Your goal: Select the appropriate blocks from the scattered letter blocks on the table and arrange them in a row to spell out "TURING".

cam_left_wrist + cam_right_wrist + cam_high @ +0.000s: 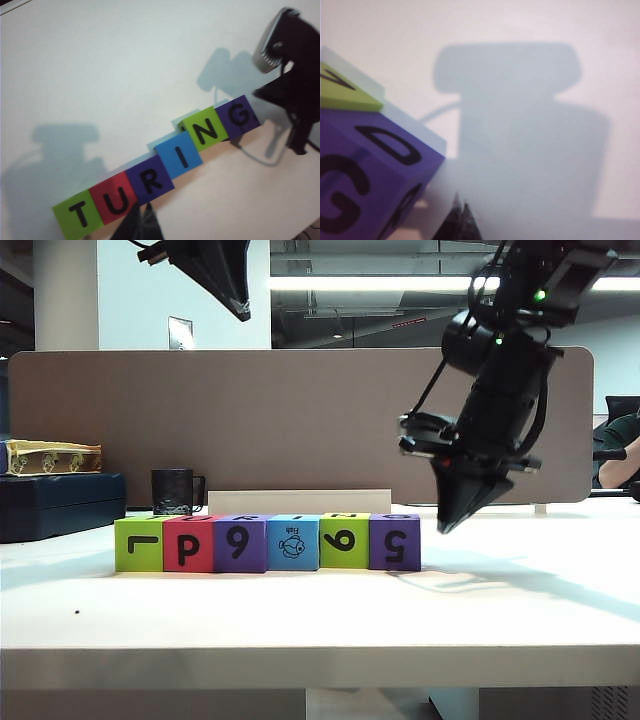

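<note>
Six letter blocks stand in a touching row on the table (pixel 300 610): lime green (pixel 140 544), red (pixel 188 543), purple (pixel 240 543), light blue with a fish (pixel 293 542), lime green (pixel 344 541), purple (pixel 395 542). In the left wrist view their tops read T (pixel 77 215), U (pixel 115 199), R (pixel 150 181), I (pixel 179 156), N (pixel 205 131), G (pixel 237 116). My left gripper (pixel 240 310) (pixel 144 205) hangs shut and empty high above the row. My right gripper (pixel 446 527) (pixel 460 201) is shut and empty, just right of the G block (pixel 360 185), apart from it.
A black mug (pixel 174 490) and a low white strip (pixel 300 501) stand behind the row, in front of the brown partition (pixel 300 420). A dark box (pixel 60 502) with a book (pixel 50 457) on it sits at the far left.
</note>
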